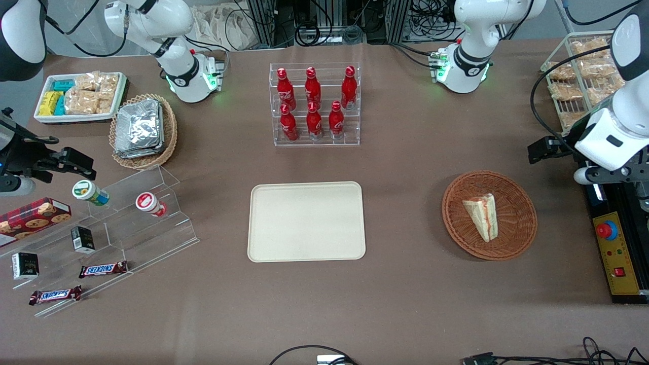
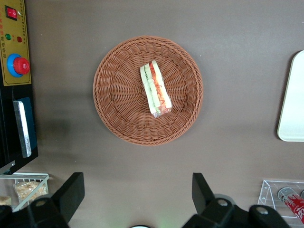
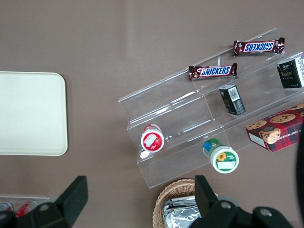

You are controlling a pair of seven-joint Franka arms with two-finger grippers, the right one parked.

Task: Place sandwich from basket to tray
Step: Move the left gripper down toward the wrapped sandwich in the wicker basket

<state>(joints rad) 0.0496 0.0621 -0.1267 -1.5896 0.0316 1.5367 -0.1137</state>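
1. The small triangular white-bread sandwich [image 1: 482, 216] with a red and green filling stripe lies in the round reddish-brown woven wicker basket [image 1: 517, 229], near its middle, on its side.
2. The left arm's hand [image 2: 137, 197] hangs above the counter [image 1: 405, 294], clear of the basket and not touching the sandwich; its two black fingers [image 2: 71, 192] are spread wide apart and hold nothing.
3. In the front view the hand [image 1: 537, 150] is by the working arm's end of the counter, above and beside the basket rim.
4. The basket holds only the sandwich.
5. The flat cream-beige rectangular tray [image 1: 307, 221] with rounded corners lies bare, well apart from the basket, toward the parked arm's end.
6. The clear acrylic rack [image 1: 315, 104] holds six red bottles, farther from the front camera than the tray.
7. Sandwich: pale bread faces, wrapped look, filling stripe along one long edge.
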